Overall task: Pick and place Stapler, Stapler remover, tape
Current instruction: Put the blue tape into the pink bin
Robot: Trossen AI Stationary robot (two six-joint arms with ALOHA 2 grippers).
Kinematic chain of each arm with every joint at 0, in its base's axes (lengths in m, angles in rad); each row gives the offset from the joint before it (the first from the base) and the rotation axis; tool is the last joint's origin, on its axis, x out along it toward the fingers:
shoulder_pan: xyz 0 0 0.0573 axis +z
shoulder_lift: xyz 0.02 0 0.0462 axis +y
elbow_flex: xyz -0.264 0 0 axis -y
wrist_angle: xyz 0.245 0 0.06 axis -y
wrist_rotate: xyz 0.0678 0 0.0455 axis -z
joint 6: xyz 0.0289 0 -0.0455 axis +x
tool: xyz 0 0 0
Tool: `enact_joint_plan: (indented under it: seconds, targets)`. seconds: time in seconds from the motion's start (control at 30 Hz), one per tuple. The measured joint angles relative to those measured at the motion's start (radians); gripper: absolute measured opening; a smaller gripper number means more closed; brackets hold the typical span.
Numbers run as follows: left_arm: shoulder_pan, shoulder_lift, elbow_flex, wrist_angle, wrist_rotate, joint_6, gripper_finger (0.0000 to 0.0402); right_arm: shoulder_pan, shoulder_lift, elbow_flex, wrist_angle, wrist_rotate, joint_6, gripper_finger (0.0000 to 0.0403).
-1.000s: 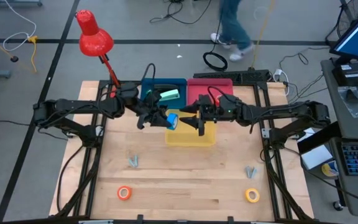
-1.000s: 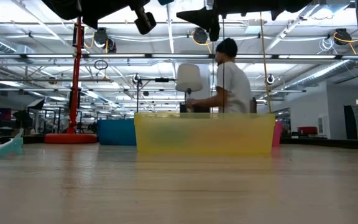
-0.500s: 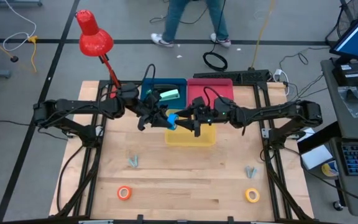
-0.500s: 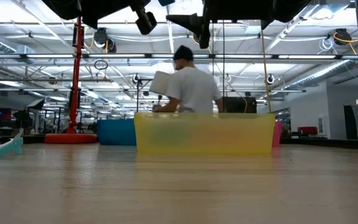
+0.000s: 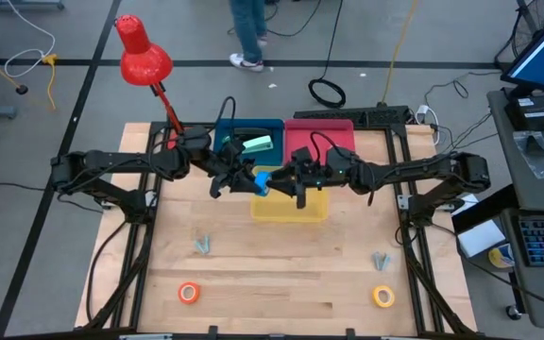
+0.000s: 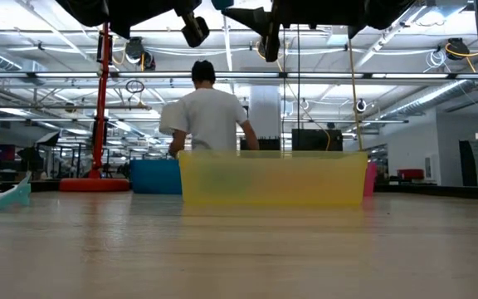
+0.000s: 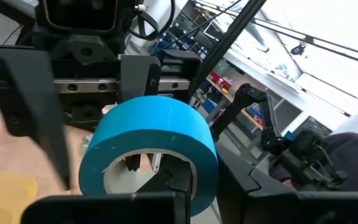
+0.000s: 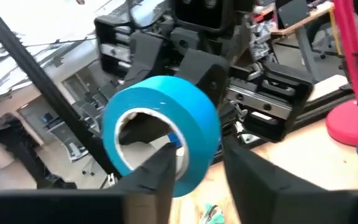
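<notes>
My left gripper [image 5: 249,179] is shut on the blue tape roll [image 5: 262,180], held high over the yellow bin's [image 5: 291,210] left edge. The roll also shows in the left wrist view [image 7: 154,134] and the right wrist view [image 8: 166,118]. My right gripper [image 5: 287,180] is open right beside the roll. One of its fingers [image 8: 161,167] stands before the roll's hole and the other [image 8: 246,174] outside its wall; whether they touch, I cannot tell. The orange roll [image 5: 189,293] and yellow roll [image 5: 383,297] lie flat near the table's near edge. The red roll does not show. My left gripper holds the blue roll by its wall [image 7: 197,186], one finger [image 7: 178,182] inside the pale centre hole and the other outside. The fingers come level from the table's left. The roll is lifted clear, its hole turned toward the right arm.
A blue bin [image 5: 227,140] with a teal stapler [image 5: 258,144] and a red bin [image 5: 319,135] stand behind the yellow bin. Two grey claw pieces [image 5: 203,246] [image 5: 380,260] lie on the wood. A red lamp [image 5: 143,57] stands far left. A person [image 6: 208,112] is beyond the table.
My right gripper has gone toward the table's left, up to the blue roll, which my left gripper keeps still. The person beyond the table has walked leftward.
</notes>
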Motion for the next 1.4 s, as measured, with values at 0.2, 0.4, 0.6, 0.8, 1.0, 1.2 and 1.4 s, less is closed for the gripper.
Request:
enact_joint_plan:
  seconds: [0.2, 0.4, 0.6, 0.8, 1.0, 1.2, 1.4]
  targets:
    - [0.001, 0.0, 0.0, -0.001, -0.01, 0.006, 0.0038, 0.0, 0.0, 0.0, 0.008, -0.005, -0.05, 0.0032]
    - [0.025, 0.0, 0.0, -0.006, -0.012, -0.001, 0.0101, -0.002, 0.001, 0.0, -0.002, -0.004, -0.052, 0.0032]
    - [0.079, 0.0, 0.0, -0.007, 0.141, -0.016, 0.0204, -0.013, -0.008, 0.0, -0.043, -0.004, -0.066, 0.0032]
    - [0.154, -0.001, 0.002, -0.112, 0.284, -0.106, 0.0247, -0.073, -0.042, -0.003, -0.161, 0.012, -0.11, 0.0032]
    - [0.17, -0.002, 0.003, -0.299, 0.207, -0.006, 0.0252, -0.205, -0.107, 0.0, -0.45, 0.235, -0.247, 0.0032]
    - [0.17, -0.002, 0.002, -0.399, 0.044, 0.081, 0.0252, -0.392, -0.112, -0.001, -0.687, 0.323, -0.317, 0.0032]
    - [0.167, -0.002, 0.002, -0.401, -0.055, 0.097, 0.0253, -0.555, -0.073, -0.001, -0.812, 0.364, -0.391, 0.0032]
